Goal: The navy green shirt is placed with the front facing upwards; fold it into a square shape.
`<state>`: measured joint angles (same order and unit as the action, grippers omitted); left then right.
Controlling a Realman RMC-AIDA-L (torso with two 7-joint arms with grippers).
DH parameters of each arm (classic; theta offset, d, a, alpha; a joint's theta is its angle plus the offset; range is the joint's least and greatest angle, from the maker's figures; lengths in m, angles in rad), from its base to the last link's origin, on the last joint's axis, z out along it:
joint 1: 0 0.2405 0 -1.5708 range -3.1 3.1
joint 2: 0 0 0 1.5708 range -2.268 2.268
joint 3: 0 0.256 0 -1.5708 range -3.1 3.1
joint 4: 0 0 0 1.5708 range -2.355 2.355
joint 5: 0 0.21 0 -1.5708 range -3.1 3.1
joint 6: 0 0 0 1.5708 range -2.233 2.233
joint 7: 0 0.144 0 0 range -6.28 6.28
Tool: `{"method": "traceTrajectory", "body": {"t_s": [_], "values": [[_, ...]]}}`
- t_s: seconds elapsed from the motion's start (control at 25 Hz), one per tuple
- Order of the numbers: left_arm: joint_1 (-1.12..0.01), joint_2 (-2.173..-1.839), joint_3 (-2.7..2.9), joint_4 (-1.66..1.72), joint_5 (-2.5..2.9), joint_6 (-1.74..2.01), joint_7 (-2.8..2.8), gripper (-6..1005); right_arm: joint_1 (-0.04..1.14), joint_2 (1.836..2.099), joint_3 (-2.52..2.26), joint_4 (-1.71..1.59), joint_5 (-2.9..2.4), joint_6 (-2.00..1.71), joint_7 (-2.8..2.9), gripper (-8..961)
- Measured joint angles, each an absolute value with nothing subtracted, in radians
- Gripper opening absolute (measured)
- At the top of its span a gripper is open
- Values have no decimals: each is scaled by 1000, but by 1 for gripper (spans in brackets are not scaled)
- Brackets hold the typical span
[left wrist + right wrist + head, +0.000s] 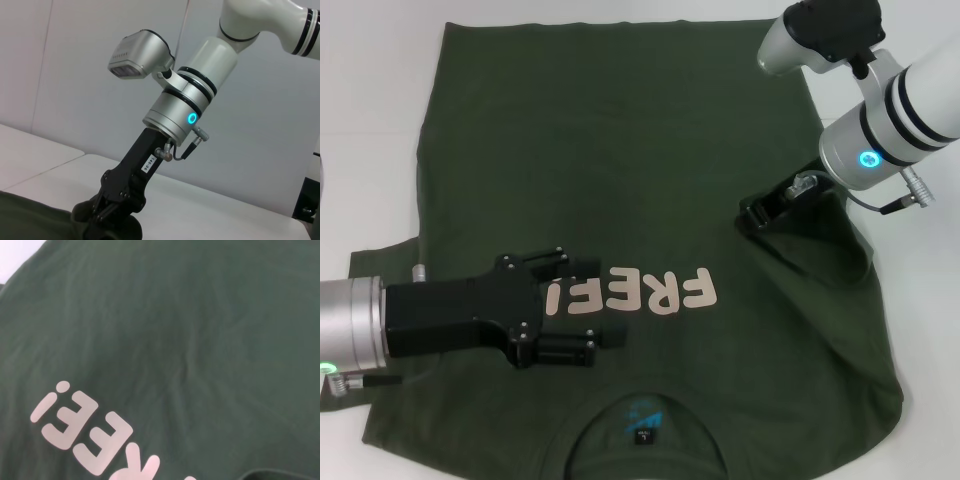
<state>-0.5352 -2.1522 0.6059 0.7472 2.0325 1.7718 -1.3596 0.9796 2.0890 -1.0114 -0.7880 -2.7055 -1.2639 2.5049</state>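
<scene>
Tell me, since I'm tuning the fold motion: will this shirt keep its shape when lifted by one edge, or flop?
Probably flop. Where the right gripper pinches the shirt, the cloth rises into a soft tent with sagging folds. Creases across the body suggest thin, light fabric, likely to drape. Pushed, it would probably bunch rather than slide whole. The left gripper hovers open over the lettering.

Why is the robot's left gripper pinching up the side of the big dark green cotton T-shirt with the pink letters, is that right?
Not quite: it is the right gripper that pinches up the side of the big dark green cotton T-shirt, as the head view shows. The left gripper is over the pale pink letters "FREE", with its fingers open.
</scene>
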Motion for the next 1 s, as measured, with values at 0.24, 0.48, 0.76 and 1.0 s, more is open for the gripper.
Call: {"method": "traceTrajectory", "body": {"t_s": [0.24,0.48,0.76,1.0], "values": [[-535,-2152,606,749,2028,1772,-1357,860,996,2089,-1019,-768,-2696,-1245,2504,35],[-531,-2152,606,749,2024,1772,-1354,859,1010,2089,-1038,-729,-2697,-1232,2510,36],[-529,-2151,606,749,2023,1772,-1354,858,1009,2088,-1069,-733,-2702,-1238,2531,109],[-529,-2151,606,749,2023,1771,-1354,857,1002,2086,-1061,-739,-2697,-1219,2525,218]]}}
